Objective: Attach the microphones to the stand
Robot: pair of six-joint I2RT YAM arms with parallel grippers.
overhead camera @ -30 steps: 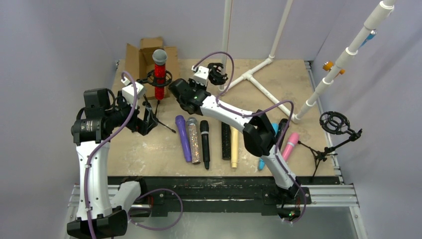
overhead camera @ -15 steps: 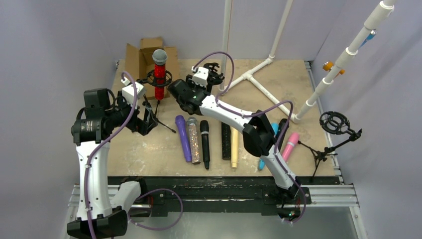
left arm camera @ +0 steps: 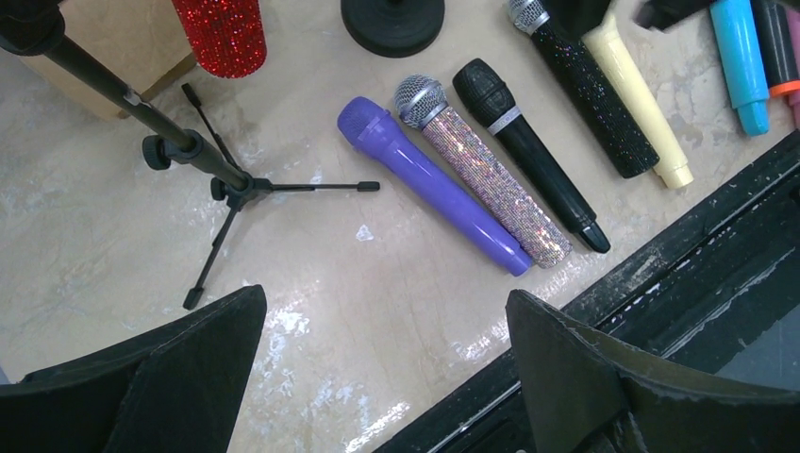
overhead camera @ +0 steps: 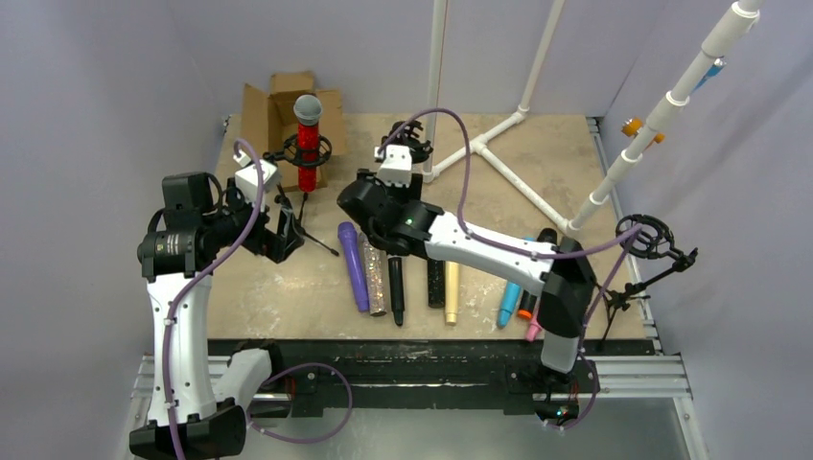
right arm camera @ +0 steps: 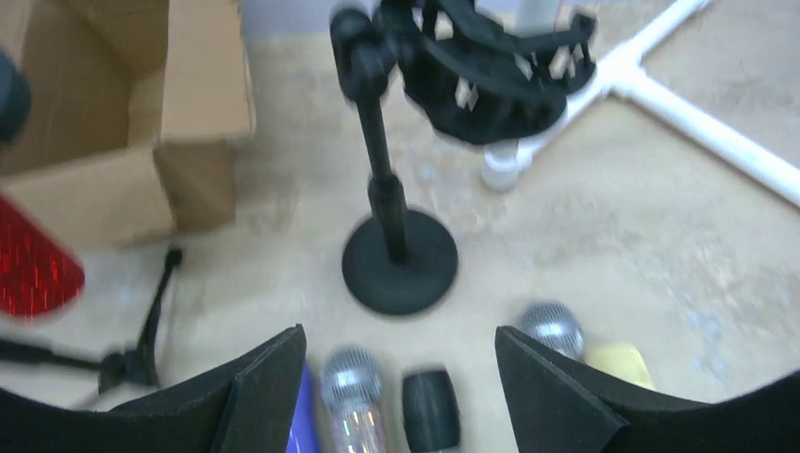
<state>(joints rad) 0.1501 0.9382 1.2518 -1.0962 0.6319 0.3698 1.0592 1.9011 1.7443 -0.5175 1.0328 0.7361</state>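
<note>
On the bench, the purple microphone, silver glitter microphone and black microphone lie side by side; left fingers and right fingers stand apart, empty.

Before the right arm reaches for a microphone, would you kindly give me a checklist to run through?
1. Right gripper open and empty: ok.
2. Left gripper open and empty: ok.
3. Red glitter microphone upright in the tripod stand mount: ok.
4. Shock mount on the round-base stand free: ok.
5. Room around the silver glitter microphone: not ok, it lies against the purple microphone.
6. Right arm's cable clear of the right-hand shock mount: cannot tell, they overlap in the top view.
</note>
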